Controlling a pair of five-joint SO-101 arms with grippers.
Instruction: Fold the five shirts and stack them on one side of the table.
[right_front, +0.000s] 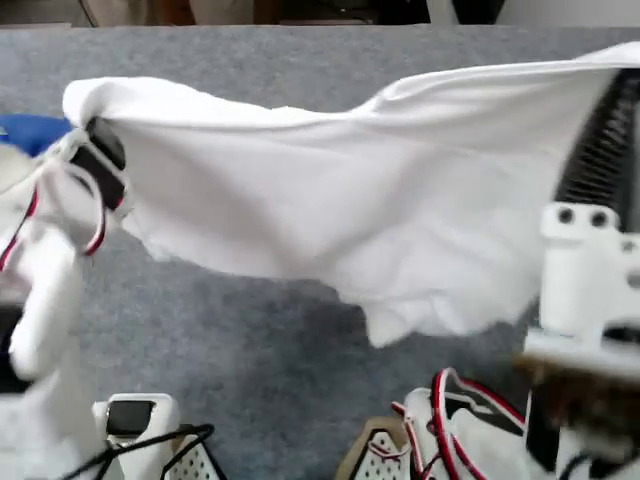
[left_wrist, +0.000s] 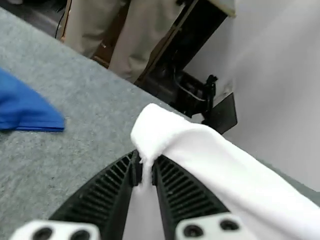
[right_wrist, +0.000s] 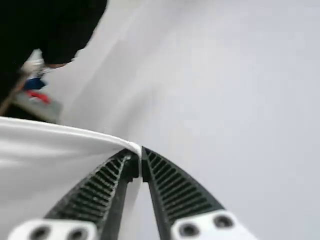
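Note:
A white shirt hangs stretched in the air above the grey table, held at both ends. My left gripper is shut on the shirt's left corner, its black fingers pinching the cloth. At the far right, my right gripper is shut on the shirt's other edge, raised high. The shirt's lower hem sags in the middle and right. A blue shirt lies on the table at the far left, also seen as blue shirt beyond the left gripper.
Bare grey table shows below and behind the hanging shirt. The arm bases with red and black cables stand at the near edge. Dark furniture stands beyond the table's far edge.

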